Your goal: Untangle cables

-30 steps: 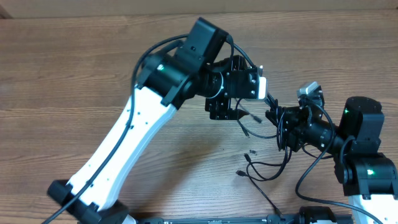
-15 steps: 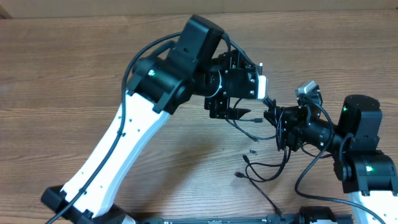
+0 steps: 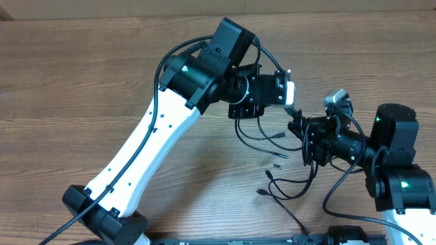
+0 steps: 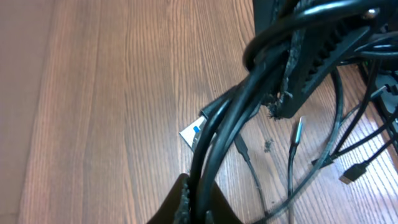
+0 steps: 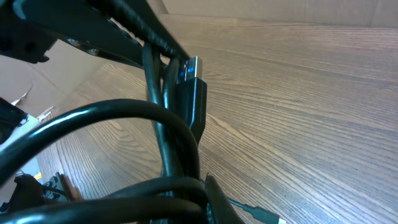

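Left gripper (image 3: pixel 246 114): pressed together on the cables (image 4: pixel 214 146). My left wrist view shows the black bundle running between its 2 fingers.
Right gripper (image 3: pixel 295 126): also closed tight, pinching the same bundle. My right wrist view shows several black strands crossing right at the fingers.
Gap between grippers: they are near each other and not touching. I see a short run of cord strung between them, held clear of the wood.
Cables, position: right of the worktop's middle and closer to the near edge than the far edge. From the left gripper, 1 loop sags and curves across toward the right gripper.
Cables, lower part: more thin strands drop from the right gripper and lie in a loose curl on the wood, nearer the near edge.
USB plug (image 5: pixel 191 70): a flat metal end with a blue insert, on a black body, lying against the gripped strands. I see it in both wrist views.
Small plug (image 3: pixel 262 191): a cord end lying on the wood below the grippers.
Small connector (image 3: pixel 278 165): lying on the wood; I cannot tell which strand it belongs to.
Worktop (image 3: pixel 82 82): brown wood grain.
Tangle: I cannot tell how many separate cords are in the bundle.
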`<state>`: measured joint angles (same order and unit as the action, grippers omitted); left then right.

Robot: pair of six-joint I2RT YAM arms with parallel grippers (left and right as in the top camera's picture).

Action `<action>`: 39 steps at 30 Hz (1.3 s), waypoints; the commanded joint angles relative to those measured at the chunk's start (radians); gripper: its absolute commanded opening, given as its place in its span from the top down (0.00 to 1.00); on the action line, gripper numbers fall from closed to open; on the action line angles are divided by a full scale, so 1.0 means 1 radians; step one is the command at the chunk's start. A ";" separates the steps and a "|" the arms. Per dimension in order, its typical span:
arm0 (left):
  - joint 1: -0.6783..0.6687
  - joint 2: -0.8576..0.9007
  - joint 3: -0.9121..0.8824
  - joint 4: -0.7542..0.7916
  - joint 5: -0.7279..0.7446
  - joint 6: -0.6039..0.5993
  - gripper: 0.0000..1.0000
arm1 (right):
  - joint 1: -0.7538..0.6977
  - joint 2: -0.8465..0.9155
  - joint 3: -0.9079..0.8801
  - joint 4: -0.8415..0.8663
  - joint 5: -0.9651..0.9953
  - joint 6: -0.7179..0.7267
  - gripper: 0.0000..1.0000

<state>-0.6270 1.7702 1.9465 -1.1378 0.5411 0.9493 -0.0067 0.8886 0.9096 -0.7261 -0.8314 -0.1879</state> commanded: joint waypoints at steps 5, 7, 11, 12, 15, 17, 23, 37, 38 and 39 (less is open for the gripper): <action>0.005 0.003 0.007 -0.021 0.010 -0.010 0.96 | -0.002 -0.005 0.013 0.006 -0.017 -0.005 0.84; 0.005 0.003 0.007 -0.021 0.010 -0.015 0.96 | -0.002 -0.005 0.013 0.005 -0.014 -0.004 0.68; 0.005 0.002 0.007 -0.020 0.010 -0.030 0.96 | -0.002 -0.005 0.013 0.000 0.003 -0.004 0.29; 0.005 0.002 0.007 -0.017 0.010 -0.046 0.96 | -0.002 -0.005 0.013 -0.005 0.017 -0.004 0.26; 0.006 0.002 0.007 -0.016 0.010 -0.084 0.96 | -0.002 -0.005 0.013 -0.025 0.054 -0.004 0.25; 0.006 0.002 0.007 -0.016 0.010 -0.101 0.96 | -0.002 -0.005 0.013 -0.032 0.066 -0.004 0.25; 0.006 0.002 0.007 -0.015 -0.002 -0.125 0.96 | -0.002 -0.005 0.013 -0.037 0.124 -0.004 0.28; 0.033 0.002 0.007 0.023 -0.113 -0.467 0.96 | -0.002 -0.005 0.014 -0.057 0.323 0.003 0.32; 0.033 0.002 0.007 0.029 -0.112 -0.503 0.96 | -0.002 -0.005 0.014 -0.055 0.323 0.003 0.32; 0.033 0.002 0.007 0.036 -0.101 -0.541 0.96 | -0.002 -0.005 0.014 -0.054 0.323 0.003 0.33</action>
<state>-0.5995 1.7702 1.9461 -1.1202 0.4290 0.5690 -0.0067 0.8894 0.9096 -0.7853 -0.5449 -0.1875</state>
